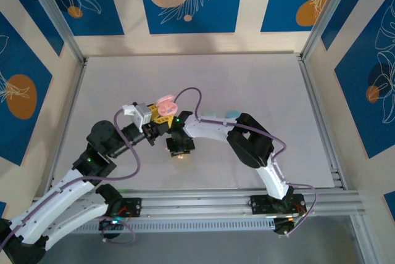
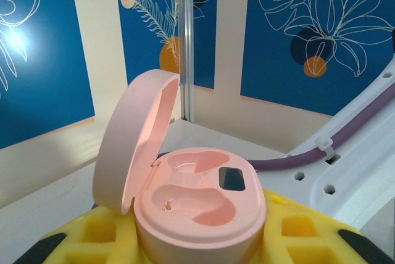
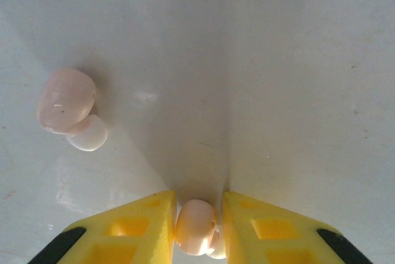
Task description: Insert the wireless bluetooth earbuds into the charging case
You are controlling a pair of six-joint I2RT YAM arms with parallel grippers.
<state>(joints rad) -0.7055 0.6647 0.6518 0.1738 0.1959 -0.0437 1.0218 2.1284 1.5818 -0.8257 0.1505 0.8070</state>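
Left arm (image 1: 92, 162) bent, reaching toward mid-desk. Left pincer (image 2: 197, 242) clamped around open pink case (image 2: 203, 205). Right arm (image 1: 250, 144) arched leftward, right pincer (image 3: 199, 214) pointing down, fingers pinching pink earbud (image 3: 196, 227).

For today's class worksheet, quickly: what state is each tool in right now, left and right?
Left tool: closed, holding the open pink charging case.
Right tool: closed on a pink earbud.
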